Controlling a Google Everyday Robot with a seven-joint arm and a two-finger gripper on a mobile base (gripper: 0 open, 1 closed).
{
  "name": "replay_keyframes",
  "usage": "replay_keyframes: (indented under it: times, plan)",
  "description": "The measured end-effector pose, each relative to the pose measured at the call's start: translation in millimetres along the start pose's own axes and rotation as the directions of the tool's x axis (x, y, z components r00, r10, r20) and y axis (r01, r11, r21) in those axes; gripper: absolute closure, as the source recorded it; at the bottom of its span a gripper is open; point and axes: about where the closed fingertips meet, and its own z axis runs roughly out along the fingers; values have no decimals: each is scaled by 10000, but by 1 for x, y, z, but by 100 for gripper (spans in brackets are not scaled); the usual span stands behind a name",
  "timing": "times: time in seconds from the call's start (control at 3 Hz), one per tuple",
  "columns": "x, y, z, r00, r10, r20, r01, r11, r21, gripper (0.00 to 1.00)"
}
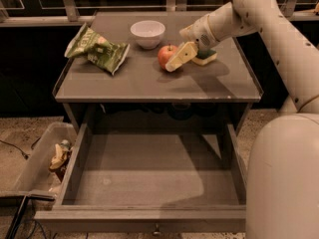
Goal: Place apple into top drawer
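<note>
The red apple sits on the grey tabletop, just in front of the white bowl. My gripper reaches in from the right and is open at the apple's right side. One cream finger lies across the apple's right edge; the other is hidden. The apple rests on the table. The top drawer is pulled wide open below the tabletop, its flat grey bottom bare. Its small knob shows at the front edge.
A green chip bag lies at the table's left. A yellow-green sponge lies right of the apple, under my wrist. A clear plastic bin with items stands on the floor left of the drawer. My white arm fills the right side.
</note>
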Motion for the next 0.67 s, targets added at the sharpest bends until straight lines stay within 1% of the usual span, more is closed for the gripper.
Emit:
replay_keyframes:
  times: [0.33, 0.67]
  plan:
    - [8, -2, 16, 9995, 253, -177, -254, 9997, -58, 0]
    - [8, -2, 16, 9995, 254, -177, -255, 9997, -59, 19]
